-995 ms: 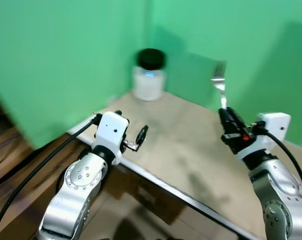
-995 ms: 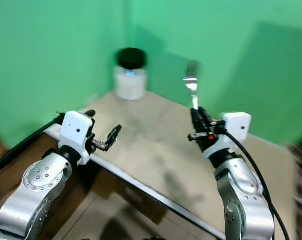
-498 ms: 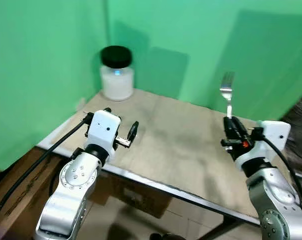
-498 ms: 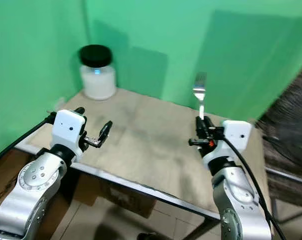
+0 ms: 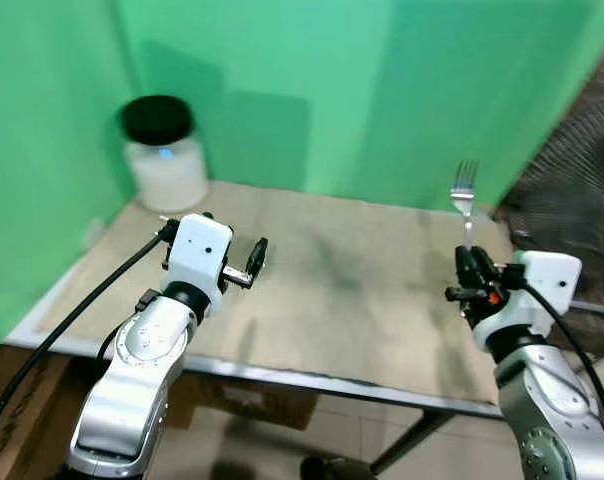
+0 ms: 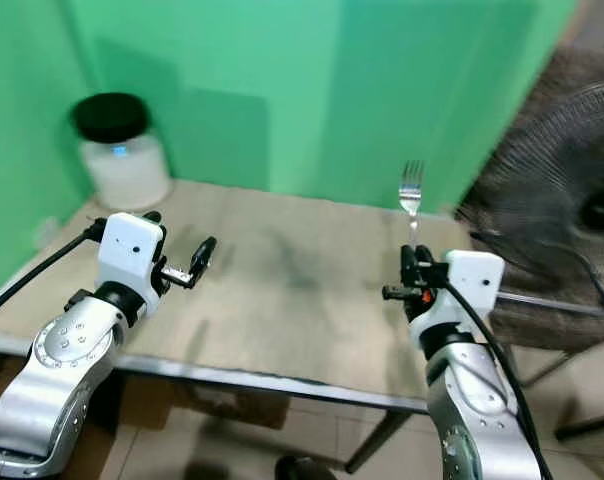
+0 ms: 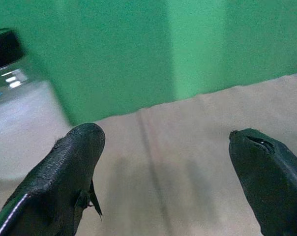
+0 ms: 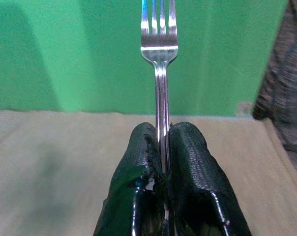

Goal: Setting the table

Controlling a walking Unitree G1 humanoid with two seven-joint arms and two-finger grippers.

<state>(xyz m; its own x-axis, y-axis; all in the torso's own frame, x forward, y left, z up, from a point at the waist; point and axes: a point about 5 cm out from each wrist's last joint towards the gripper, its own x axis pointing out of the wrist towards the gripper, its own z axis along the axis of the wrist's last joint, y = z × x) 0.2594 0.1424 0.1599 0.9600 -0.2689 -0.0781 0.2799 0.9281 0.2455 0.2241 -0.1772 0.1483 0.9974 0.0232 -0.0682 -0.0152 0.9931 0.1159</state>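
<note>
A silver fork [image 5: 465, 196] lies about level, tines forward, with my right gripper [image 5: 469, 262] shut on its handle above the right part of the beige table [image 5: 352, 290]. In the right wrist view the fork [image 8: 160, 54] sticks out from between the two black fingers [image 8: 188, 162]. My left gripper [image 5: 254, 260] hangs open over the table's left part with nothing between its fingers [image 7: 65, 172].
A white jar with a black lid [image 5: 162, 150] stands at the table's far left corner against the green wall. A floor fan [image 6: 562, 190] stands to the right of the table. The table's metal front edge [image 5: 312, 383] runs below my arms.
The camera has swung to the right: the jar has shifted left in the picture and the fan has come into view. Both grippers keep their hold.
</note>
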